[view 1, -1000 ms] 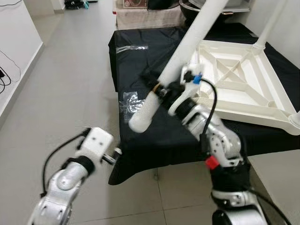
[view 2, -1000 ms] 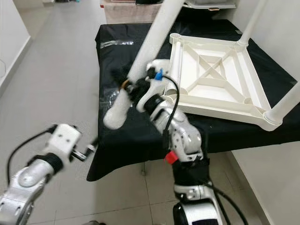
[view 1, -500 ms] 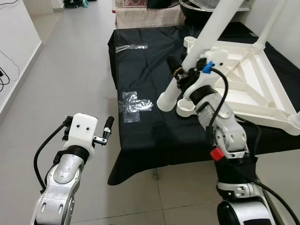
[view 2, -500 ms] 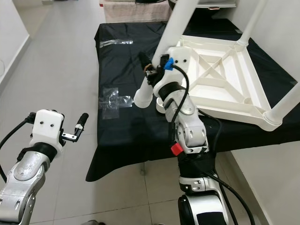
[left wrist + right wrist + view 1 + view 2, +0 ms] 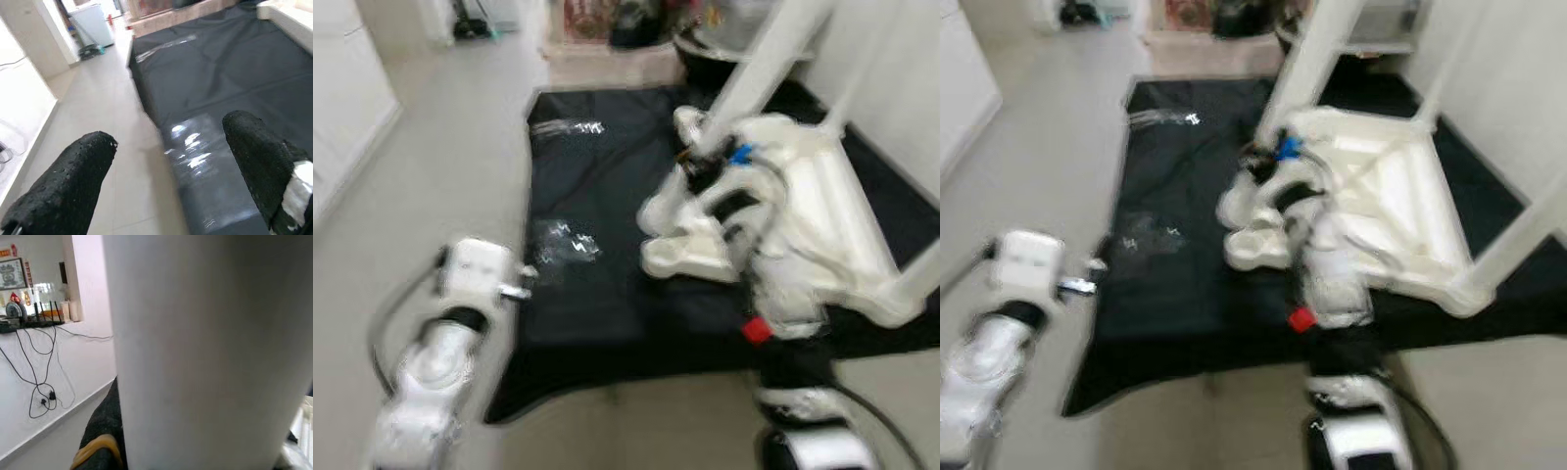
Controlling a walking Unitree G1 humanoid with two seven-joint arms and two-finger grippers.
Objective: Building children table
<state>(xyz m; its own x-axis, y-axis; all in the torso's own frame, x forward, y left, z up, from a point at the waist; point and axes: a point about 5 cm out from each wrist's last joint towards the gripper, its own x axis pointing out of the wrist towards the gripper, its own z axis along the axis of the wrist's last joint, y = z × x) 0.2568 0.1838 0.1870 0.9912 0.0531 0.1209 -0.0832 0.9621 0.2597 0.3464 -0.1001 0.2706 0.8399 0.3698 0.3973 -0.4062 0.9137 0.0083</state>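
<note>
The head views are blurred. A white plastic table top lies upside down on a table under a black cloth. My right gripper is shut on a long white leg, which slants up and to the right. The leg's lower end hangs just above the table top's near-left corner socket. In the right wrist view the leg is very close, with a black finger beside it. My left gripper is open with nothing in it, by the cloth's left edge.
Two more white legs stand on the table top, one at the far corner and one at the near right. Crumpled clear plastic lies on the cloth, more further back. Grey tiled floor lies to the left.
The right gripper swung the leg right and more upright, bringing its lower end over the corner socket. The left gripper rose toward the cloth's edge. The head camera shifted and the picture blurred.
</note>
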